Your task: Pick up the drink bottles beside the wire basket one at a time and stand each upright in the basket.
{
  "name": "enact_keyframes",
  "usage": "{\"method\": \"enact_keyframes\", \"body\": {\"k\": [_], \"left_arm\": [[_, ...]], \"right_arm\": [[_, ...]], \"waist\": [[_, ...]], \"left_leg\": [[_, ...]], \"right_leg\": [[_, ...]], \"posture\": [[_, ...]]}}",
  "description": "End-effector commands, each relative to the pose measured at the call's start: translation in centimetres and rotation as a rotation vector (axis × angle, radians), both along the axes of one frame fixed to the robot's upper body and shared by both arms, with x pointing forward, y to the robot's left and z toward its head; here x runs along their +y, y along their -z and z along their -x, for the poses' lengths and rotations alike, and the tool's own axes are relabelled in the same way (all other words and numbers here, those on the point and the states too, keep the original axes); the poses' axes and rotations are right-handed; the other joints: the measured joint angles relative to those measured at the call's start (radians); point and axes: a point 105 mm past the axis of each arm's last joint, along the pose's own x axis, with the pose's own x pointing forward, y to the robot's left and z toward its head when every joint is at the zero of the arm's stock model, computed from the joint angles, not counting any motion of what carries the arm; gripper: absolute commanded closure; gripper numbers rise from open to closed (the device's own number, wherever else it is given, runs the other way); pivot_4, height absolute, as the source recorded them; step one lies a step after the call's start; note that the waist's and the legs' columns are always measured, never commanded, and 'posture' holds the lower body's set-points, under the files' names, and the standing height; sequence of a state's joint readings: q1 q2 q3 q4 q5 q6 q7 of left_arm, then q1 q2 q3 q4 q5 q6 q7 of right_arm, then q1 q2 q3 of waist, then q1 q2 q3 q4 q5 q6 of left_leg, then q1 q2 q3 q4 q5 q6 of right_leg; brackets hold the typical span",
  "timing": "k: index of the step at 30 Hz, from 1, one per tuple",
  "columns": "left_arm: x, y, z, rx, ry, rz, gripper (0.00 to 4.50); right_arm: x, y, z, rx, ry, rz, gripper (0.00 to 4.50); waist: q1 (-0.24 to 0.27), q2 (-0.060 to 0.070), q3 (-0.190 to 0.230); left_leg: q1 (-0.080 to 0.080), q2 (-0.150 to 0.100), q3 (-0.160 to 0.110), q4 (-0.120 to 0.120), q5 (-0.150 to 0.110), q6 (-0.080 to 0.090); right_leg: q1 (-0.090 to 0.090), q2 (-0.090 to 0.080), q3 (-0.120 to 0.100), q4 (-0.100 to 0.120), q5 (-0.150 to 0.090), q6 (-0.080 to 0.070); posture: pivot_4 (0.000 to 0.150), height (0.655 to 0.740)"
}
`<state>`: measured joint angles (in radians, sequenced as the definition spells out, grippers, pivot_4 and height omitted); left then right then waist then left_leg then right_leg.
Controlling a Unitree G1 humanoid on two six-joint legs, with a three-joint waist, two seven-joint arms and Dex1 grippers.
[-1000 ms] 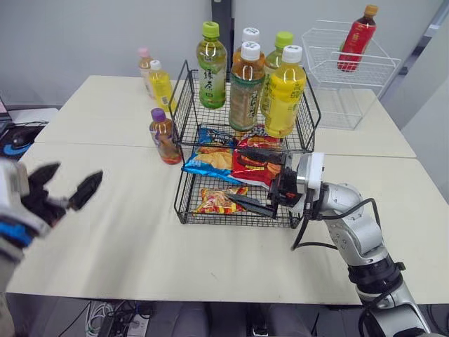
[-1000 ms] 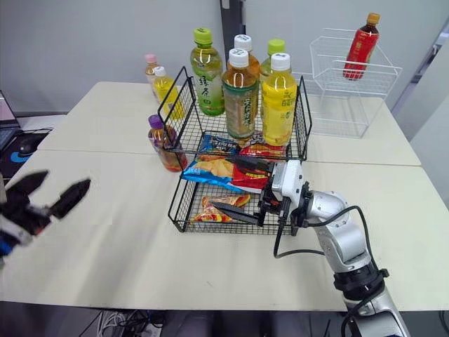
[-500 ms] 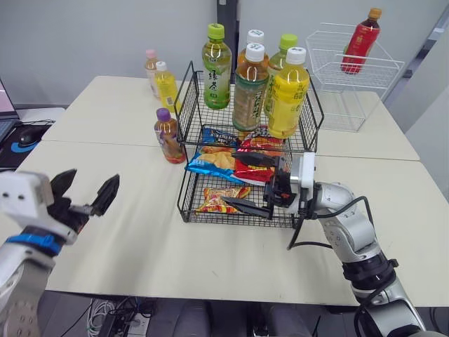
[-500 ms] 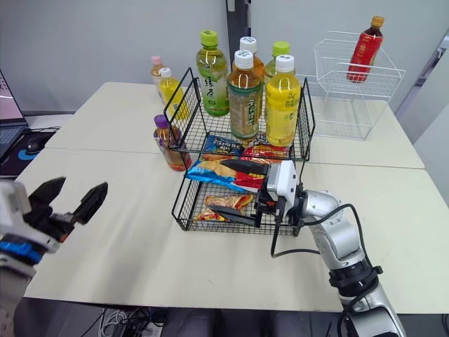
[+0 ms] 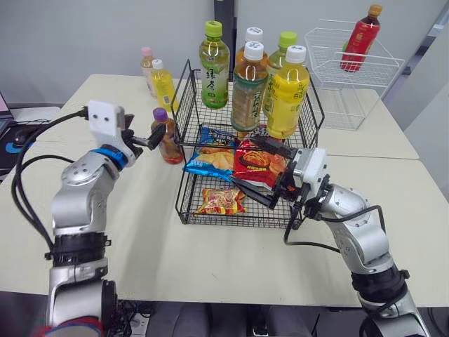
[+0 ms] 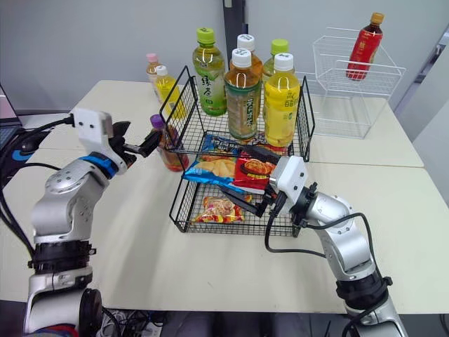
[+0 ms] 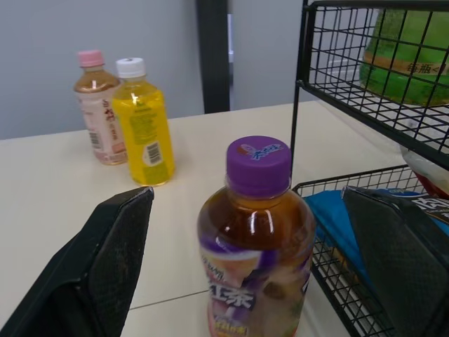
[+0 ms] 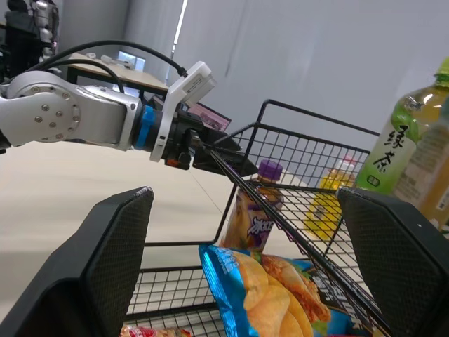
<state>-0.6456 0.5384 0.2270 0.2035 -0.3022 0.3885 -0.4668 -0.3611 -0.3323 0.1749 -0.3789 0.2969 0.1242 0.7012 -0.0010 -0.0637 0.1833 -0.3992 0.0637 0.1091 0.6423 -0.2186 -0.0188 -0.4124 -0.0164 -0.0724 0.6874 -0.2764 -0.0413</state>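
Beside the wire basket, three drink bottles; inside, five.

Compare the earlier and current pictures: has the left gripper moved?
Yes. The left gripper has travelled forward and rightward, from the table's near-left edge up towards the black wire basket, and is now open, aimed at the purple-capped bottle beside it.

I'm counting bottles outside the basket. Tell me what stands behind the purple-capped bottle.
Behind the purple-capped bottle, farther back on the table, stand a white-capped yellow bottle and a pink-capped bottle, side by side. The table patch straight behind its body is bare.
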Motion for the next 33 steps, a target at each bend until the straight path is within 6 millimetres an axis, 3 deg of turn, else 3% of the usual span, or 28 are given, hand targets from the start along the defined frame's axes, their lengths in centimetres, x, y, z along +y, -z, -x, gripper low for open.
{"method": "enact_keyframes", "body": {"k": [1, 8, 17, 20, 28, 33], "left_arm": [[-1.2, -1.2, -1.4, -0.049, 0.032, -0.029, 0.03], [-1.7, -1.5, -3.5, -0.053, 0.047, -0.035, 0.03], [-1.7, -1.2, -4.3, -0.047, 0.068, -0.042, 0.03], [-1.6, -1.2, -4.4, -0.049, 0.070, -0.043, 0.59], [-1.4, -1.3, -4.7, -0.050, 0.072, -0.049, 3.09], [-0.9, -1.1, -4.6, -0.045, 0.069, -0.048, 3.14]], "right_arm": [[-0.4, -1.5, 0.6, -0.065, 0.024, -0.026, 0.00], [-0.4, -1.8, 0.8, -0.078, 0.039, -0.026, 0.00], [-0.4, -2.0, 0.9, -0.081, 0.045, -0.021, 0.00], [-0.4, -2.0, 0.9, -0.078, 0.044, -0.018, 0.00], [-0.3, -2.1, 0.8, -0.076, 0.044, -0.017, 0.00], [-0.4, -2.1, 0.8, -0.078, 0.046, -0.017, 0.00]], "waist": [[-0.001, 0.000, 0.000], [-0.002, 0.000, 0.000], [-0.002, 0.000, 0.000], [-0.001, 0.000, 0.000], [-0.002, 0.000, 0.000], [-0.003, 0.000, 0.000]], "left_leg": [[0.000, 0.000, 0.000, 0.000, 0.000, 0.000], [0.000, 0.000, 0.000, 0.000, 0.000, 0.000], [0.000, 0.000, 0.000, 0.001, 0.000, 0.000], [0.000, 0.000, 0.000, 0.001, 0.000, 0.000], [0.000, 0.000, 0.000, 0.001, 0.000, 0.000], [0.000, 0.000, 0.000, 0.001, 0.000, 0.000]], "right_leg": [[0.000, 0.000, 0.000, 0.000, 0.000, 0.000], [0.000, 0.000, 0.000, 0.000, 0.000, 0.000], [0.000, 0.000, -0.001, 0.000, 0.000, 0.000], [0.000, 0.000, -0.001, 0.000, 0.000, 0.000], [0.000, 0.000, -0.001, 0.000, 0.000, 0.000], [0.000, 0.000, -0.001, 0.001, 0.000, 0.000]], "posture": [[0.150, 0.7400], [0.150, 0.7400], [0.150, 0.7400], [0.150, 0.7400], [0.150, 0.7400], [0.150, 0.7400]]}}
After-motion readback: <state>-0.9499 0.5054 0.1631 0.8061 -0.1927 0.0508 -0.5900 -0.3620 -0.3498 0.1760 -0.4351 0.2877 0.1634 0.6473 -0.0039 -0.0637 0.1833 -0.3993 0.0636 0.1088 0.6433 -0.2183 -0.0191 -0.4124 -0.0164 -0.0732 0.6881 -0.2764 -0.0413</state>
